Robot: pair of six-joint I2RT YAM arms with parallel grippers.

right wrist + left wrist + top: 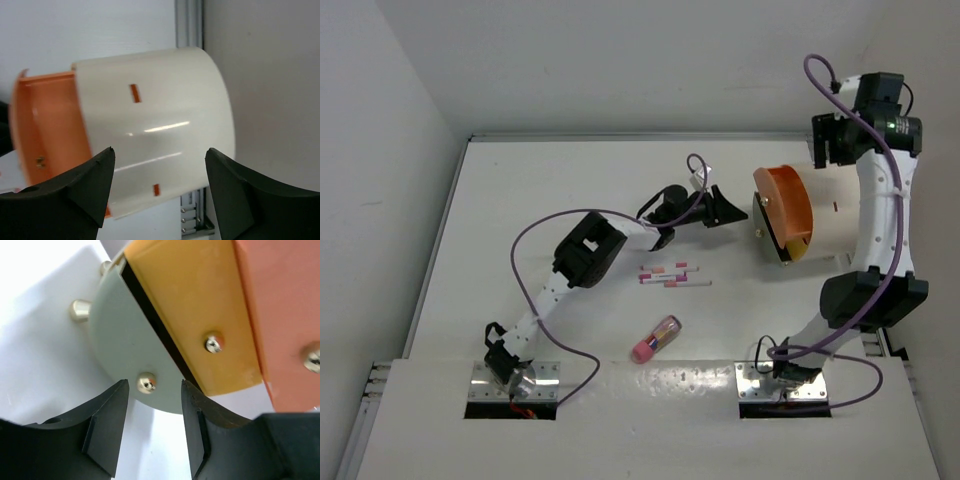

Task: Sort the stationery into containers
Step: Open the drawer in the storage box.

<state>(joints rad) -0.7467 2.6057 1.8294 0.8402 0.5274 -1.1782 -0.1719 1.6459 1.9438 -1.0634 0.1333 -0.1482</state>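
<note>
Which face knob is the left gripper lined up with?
The knob on the grey-green panel, centred just ahead of the left gripper; the yellow panel's knob and orange panel's knob sit off right.

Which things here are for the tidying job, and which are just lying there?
For the job:
- cream drum with the orange end
- thin white pens
- pink-ended tube

Just there:
- purple cable
- metal base plates

Glossy, smooth plastic drum (165, 125)
</note>
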